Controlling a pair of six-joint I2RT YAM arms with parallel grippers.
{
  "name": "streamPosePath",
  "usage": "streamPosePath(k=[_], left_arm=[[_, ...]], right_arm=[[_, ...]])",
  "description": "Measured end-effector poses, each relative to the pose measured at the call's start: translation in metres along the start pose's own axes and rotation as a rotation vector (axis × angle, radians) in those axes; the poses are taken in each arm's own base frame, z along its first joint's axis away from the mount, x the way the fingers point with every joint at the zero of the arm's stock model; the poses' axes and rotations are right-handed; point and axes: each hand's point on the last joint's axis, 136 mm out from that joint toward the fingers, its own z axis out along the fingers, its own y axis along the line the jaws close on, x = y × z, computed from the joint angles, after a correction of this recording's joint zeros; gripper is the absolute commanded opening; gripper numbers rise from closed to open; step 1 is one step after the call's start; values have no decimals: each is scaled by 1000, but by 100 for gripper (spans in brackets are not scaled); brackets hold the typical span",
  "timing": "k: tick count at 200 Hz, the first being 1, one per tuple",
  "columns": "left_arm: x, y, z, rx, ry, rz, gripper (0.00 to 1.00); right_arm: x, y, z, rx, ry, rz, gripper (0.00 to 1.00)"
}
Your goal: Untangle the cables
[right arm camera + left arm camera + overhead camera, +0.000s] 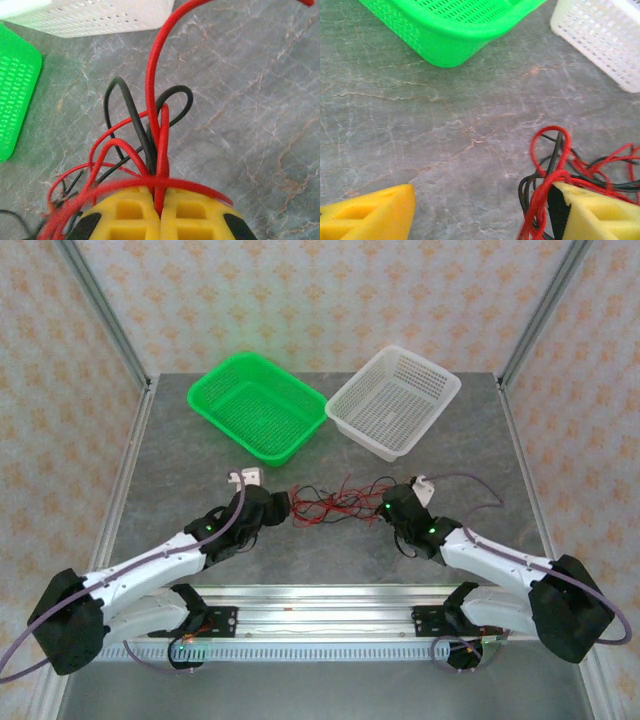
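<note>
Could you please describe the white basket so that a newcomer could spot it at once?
Start at the grey table and look past the tangle of cables to its far edge. Two baskets sit side by side there: the green basket on the left and the white basket on the right, the only pale one.

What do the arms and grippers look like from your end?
Both the left arm and right arm have white links, black joints and bases, a green light near the wrist and a purple cable looping back. The left gripper and right gripper have yellow fingers with moulded hollow cells and black patches.
</note>
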Motion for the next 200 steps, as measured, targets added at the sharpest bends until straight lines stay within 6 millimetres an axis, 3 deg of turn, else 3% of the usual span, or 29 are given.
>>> streamPosePath(k=[45,81,145,200], left_arm=[[-3,-17,-24,126,26,-35,77],[3,-39,-27,208,122,-54,75],[89,-49,-2,212,442,-130,76],[119,-69,16,235,552,-250,76]], right_arm=[[5,-2,-1,-47,7,106,0],[13,-8,2,-61,22,169,0],[11,-5,-1,-92,14,214,0],[10,-4,-1,-105,9,218,0]])
